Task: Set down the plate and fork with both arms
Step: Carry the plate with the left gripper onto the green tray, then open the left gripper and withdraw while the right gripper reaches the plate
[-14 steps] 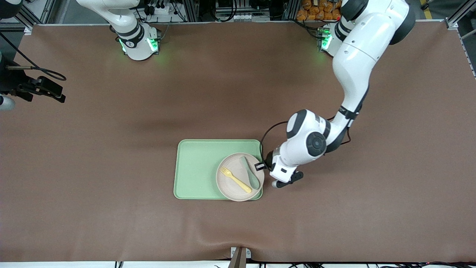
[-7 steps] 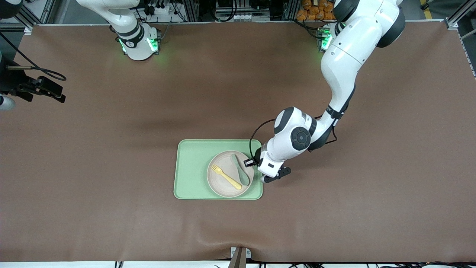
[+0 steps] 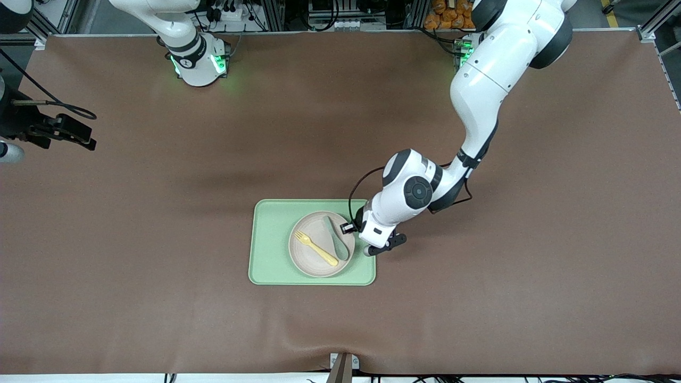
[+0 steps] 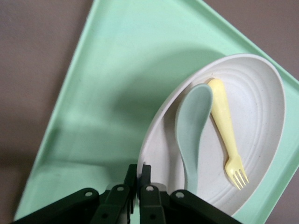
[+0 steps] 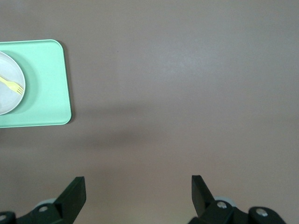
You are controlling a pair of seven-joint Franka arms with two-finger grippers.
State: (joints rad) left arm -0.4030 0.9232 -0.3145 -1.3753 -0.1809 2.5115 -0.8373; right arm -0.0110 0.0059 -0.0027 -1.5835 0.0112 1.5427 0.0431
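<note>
Your left gripper (image 4: pixel 138 186) has its two fingers pinched together on the rim of the plate (image 3: pixel 314 260), at the plate's edge toward the left arm's end of the table. In the left wrist view the plate looks tipped, with the gripped edge a little higher than the rest, though you cannot tell how far it is off the tray (image 3: pixel 271 234).

The plate sits over about the middle of the green tray, only slightly toward the left arm. The yellow fork (image 3: pixel 317 248) lies loose on the plate, beside a grey-green spoon (image 3: pixel 335 238); the fork's handle end touches or nearly touches the spoon's wide end.

Your right gripper (image 5: pixel 138 196) hangs with its fingers wide apart over bare brown table (image 3: pixel 159 298) toward the right arm's end, well apart from the tray, waiting.

What could go wrong, as a judgement: the hold is a thin pinch on one edge only, so the plate may pivot or slip out. If it tips more, the fork and spoon could slide off. Letting go while one edge is raised would drop the plate and could bounce the fork away.
</note>
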